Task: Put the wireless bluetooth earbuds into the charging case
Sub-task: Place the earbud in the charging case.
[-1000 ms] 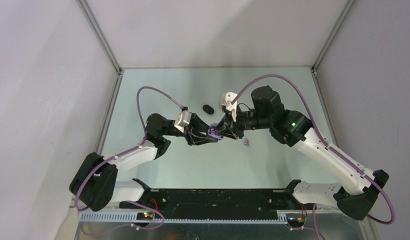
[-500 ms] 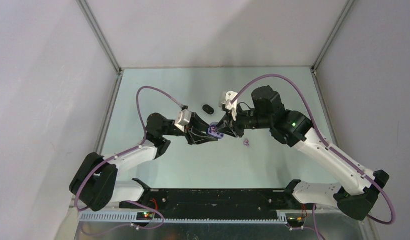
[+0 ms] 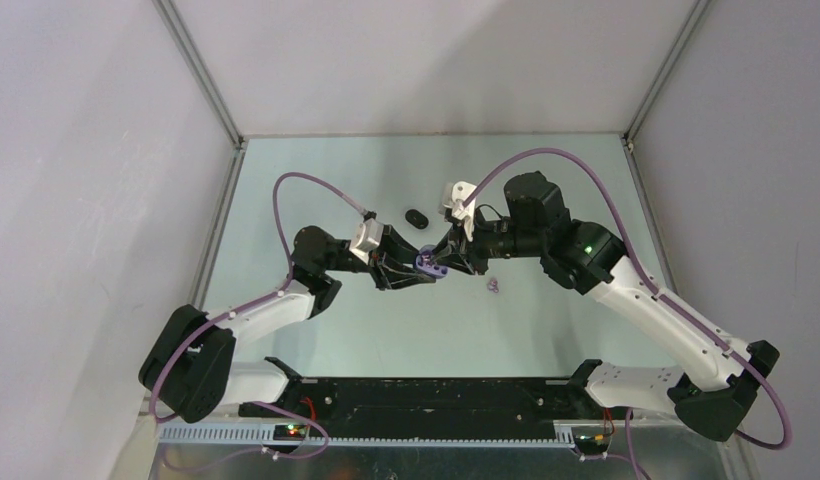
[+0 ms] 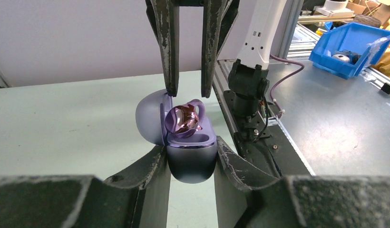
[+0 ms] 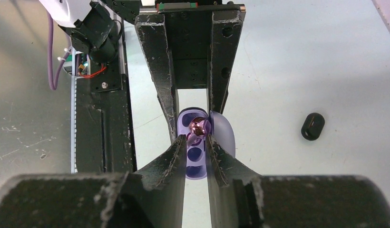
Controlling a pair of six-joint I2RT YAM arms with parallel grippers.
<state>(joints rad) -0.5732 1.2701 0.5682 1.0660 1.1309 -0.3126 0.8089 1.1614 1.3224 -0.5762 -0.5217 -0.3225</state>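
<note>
My left gripper (image 3: pixel 423 268) (image 4: pixel 190 147) is shut on the lower shell of an open purple charging case (image 4: pixel 190 164), with its lid (image 4: pixel 148 121) swung to the left. A glossy pale purple earbud (image 4: pixel 183 121) (image 5: pixel 198 127) sits tilted in a socket of the case (image 5: pixel 195 159). My right gripper (image 3: pixel 441 262) (image 5: pixel 195 141) hangs right over it, jaws a narrow gap apart, nothing between the tips (image 4: pixel 173 90). A second purple earbud (image 3: pixel 494 286) lies on the table to the right. No black buds are in view.
A closed black oval case (image 3: pixel 417 217) (image 5: pixel 312 126) lies on the table behind the grippers. The black base rail (image 3: pixel 416 395) runs along the near edge. Grey enclosure walls (image 3: pixel 106 200) bound the table left, right and behind.
</note>
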